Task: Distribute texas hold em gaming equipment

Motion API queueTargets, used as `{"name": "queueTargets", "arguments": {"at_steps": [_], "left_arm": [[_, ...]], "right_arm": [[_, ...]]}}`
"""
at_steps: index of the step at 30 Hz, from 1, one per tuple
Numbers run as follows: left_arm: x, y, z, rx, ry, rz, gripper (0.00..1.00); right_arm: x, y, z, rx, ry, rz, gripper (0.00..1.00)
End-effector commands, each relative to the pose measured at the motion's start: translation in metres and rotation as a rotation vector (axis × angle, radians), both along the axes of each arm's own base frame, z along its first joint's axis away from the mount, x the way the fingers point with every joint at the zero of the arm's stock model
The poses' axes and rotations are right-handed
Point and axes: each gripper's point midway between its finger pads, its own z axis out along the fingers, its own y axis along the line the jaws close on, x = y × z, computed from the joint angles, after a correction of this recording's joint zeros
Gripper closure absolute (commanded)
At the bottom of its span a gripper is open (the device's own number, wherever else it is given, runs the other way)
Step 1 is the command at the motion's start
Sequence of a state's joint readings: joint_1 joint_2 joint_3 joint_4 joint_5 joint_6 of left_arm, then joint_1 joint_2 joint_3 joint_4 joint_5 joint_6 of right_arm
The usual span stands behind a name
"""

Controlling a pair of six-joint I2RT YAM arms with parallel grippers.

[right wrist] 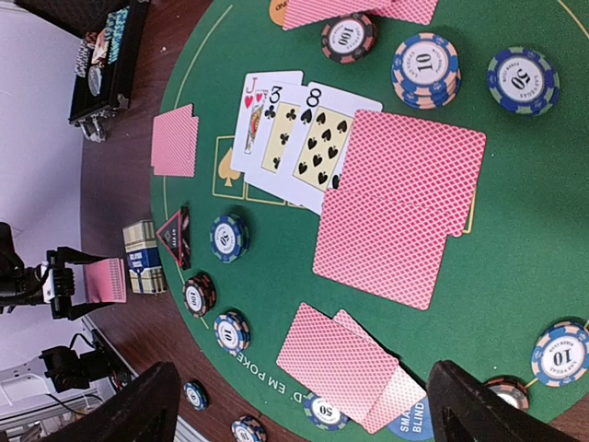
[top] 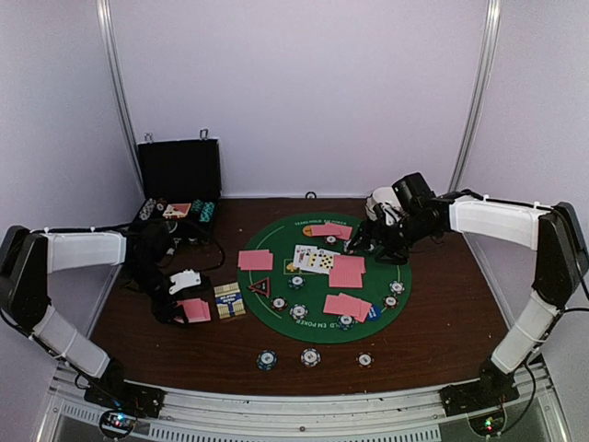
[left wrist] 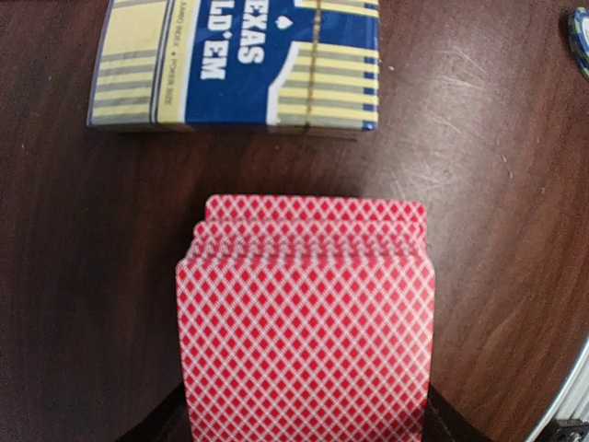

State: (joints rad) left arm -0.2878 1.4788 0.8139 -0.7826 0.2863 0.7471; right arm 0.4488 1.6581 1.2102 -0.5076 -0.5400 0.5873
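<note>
Though cropped, card box [left wrist: 235,64] — "LD'EM"; blue chip [right wrist: 522,81] — "50".

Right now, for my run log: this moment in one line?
left tool: shut on deck | right tool: open above mat | face-up cards: three

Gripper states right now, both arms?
Left gripper: closed on the stack of pink-backed playing cards.
Right gripper: open, holding nothing.

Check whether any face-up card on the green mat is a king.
No: the face-up cards are a jack, a three and an eight.
</note>
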Motion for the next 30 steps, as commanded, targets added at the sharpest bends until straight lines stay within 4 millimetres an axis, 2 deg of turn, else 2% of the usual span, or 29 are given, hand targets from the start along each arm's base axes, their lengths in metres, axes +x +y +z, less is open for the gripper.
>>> {"name": "queueTargets", "arguments": {"at_steps": [1,3,4,9,15,20,23,27,30], "left_arm": [[0.018,-0.008,-0.004,-0.036,-0.055,-0.002,0.51],[0.018,-0.012,-0.005,-0.051,-0.05,-0.006,0.1],[0.017,-0.014,-0.005,-0.056,-0.048,-0.012,0.03],[0.017,-0.019,0.001,-0.072,-0.04,-0.001,0.02],[0.034,-0.02,0.034,-0.077,-0.1,0.077,0.03],[0.068,-0.013,0.074,-0.093,-0.192,0.191,0.02],[0.1,0.0,0.094,-0.164,-0.292,0.315,0.02],[0.135,0.031,0.106,-0.277,-0.433,0.52,0.02],[0.151,0.056,0.106,-0.334,-0.51,0.665,0.02]], "right_arm": [[-0.003,-0.008,0.021,-0.029,-0.052,-0.022,0.02],[-0.006,-0.011,0.022,-0.037,-0.057,-0.028,0.0],[-0.008,-0.013,0.022,-0.045,-0.058,-0.029,0.0],[-0.013,-0.024,0.03,-0.082,-0.087,-0.044,0.01],[-0.007,-0.054,0.053,-0.18,-0.198,-0.112,0.01],[0.009,-0.118,0.07,-0.343,-0.285,-0.301,0.0],[0.018,-0.178,0.084,-0.551,-0.368,-0.485,0.01],[0.03,-0.228,0.109,-0.773,-0.624,-0.658,0.01],[0.028,-0.253,0.104,-0.906,-0.708,-0.76,0.01]]}}
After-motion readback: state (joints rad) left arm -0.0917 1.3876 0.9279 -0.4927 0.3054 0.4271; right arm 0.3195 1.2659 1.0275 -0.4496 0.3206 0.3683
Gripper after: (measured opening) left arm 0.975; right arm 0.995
